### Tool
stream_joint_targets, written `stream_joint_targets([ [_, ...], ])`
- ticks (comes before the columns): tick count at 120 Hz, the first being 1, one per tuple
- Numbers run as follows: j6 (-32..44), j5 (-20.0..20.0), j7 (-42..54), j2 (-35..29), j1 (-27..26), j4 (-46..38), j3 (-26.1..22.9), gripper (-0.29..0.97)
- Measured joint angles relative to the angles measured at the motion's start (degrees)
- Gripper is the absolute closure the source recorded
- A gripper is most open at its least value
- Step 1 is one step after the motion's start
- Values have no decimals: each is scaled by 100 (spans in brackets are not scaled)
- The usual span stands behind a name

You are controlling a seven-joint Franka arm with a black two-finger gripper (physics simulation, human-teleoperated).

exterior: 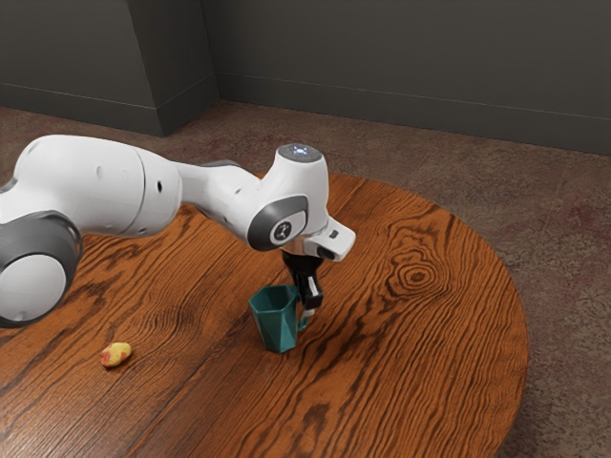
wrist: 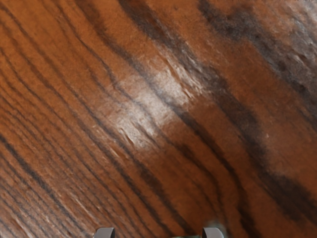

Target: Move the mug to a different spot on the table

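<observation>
While reaching in from the exterior view's left, hangs bent at the wrist, pointing straight down over the round wooden tabletop [exterior: 430, 315]. Belongs to a white arm [exterior: 95, 186] with grey joint caps. Ends in black jaws, set low at the rim of the teal mug [exterior: 275, 320], on the side of its handle [exterior: 304, 321], toward the exterior view's right. Cannot tell from the side camera whether spread, pressed together or pinching the handle: too dark and too close against the mug's edge to read.

Mug: upright, mouth up, base on the wood, a faint shadow beneath, roughly mid-tabletop. Faceted, angular walls, narrowing toward the base. Handle facing the exterior view's right, directly under the jaws.

Well apart from the mug, toward the exterior view's left: a small yellow and red object [exterior: 115, 355] lying on the tabletop, too small to name.

Beyond the tabletop: brown speckled floor [exterior: 554, 210] and dark grey walls [exterior: 382, 48].

From the wrist camera: glossy reddish wood under the hand, dark grain streaks running diagonally, with a pale patch of glare [wrist: 148, 111] across the middle.
</observation>
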Motion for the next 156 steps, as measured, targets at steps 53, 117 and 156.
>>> stream_joint_targets([
  [53, -1684, -230, -496, 94, 35, 667, -17, 63],
  [117, -4465, -432, -1359, 848, 716, 2378, -17, 68],
  [156, -5062, -427, -1625, 1356, 1173, 3029, -154, 68],
])
